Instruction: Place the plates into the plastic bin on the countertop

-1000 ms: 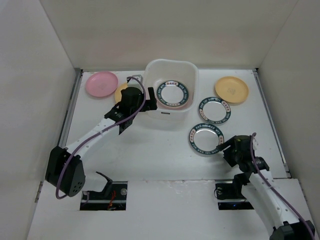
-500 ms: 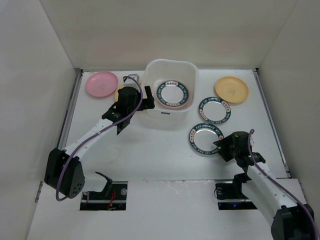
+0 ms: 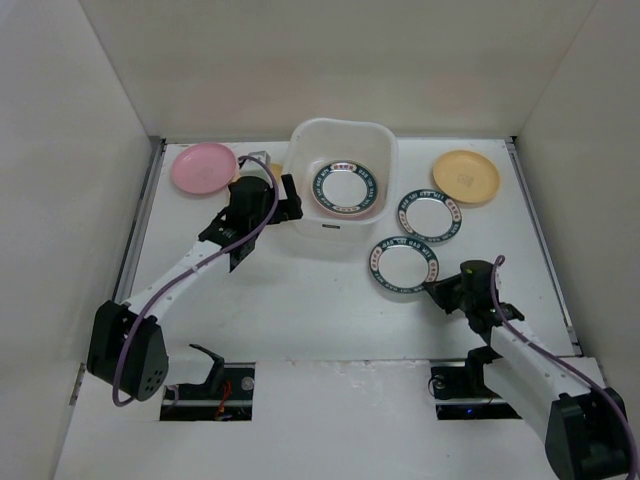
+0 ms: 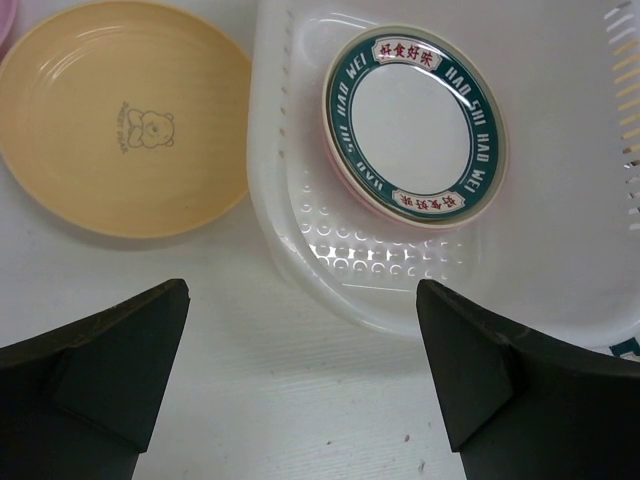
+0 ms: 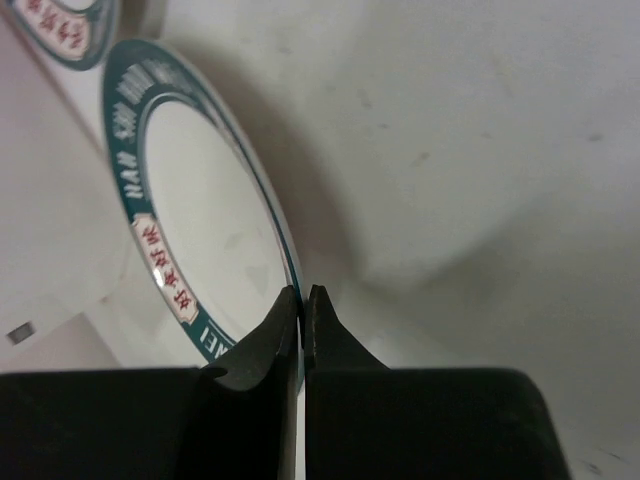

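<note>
**Right gripper closed at a plate rim, left gripper open beside the bin**

Right gripper [image 5: 302,305]: fingers pressed together, no real gap between them. The tips sit at the near edge of the near green-rimmed plate [image 3: 404,267]. That plate lies on the countertop [image 3: 300,300], in front of the plastic bin [image 3: 385,150] and off to its right. In the right wrist view the rim runs up to one fingertip and goes out of sight behind it. Can't tell whether the rim is pinched or only touched.

Left gripper [image 4: 300,300]: fingers spread wide, nothing between them. It hovers at the bin's left side, and in the left wrist view the bin's wall and a strip of bare countertop show between the fingers.

The bin stands at the back centre of the countertop. Inside it the binned green-rimmed plate [image 4: 415,125] lies flat over the perforated bottom, and a pink edge [image 4: 336,180] peeks out from under it.

Plates outside the bin:
- far green-rimmed plate [image 3: 430,213]: right of the bin, just beside the near one, possibly touching it.
- orange plate [image 3: 465,176]: back right, right beside the far green-rimmed one.
- yellow plate [image 4: 125,120]: bear print in the middle, just beside the bin's left wall. The left arm mostly hides it in the top view.
- pink plate [image 3: 204,167]: back left.
</note>
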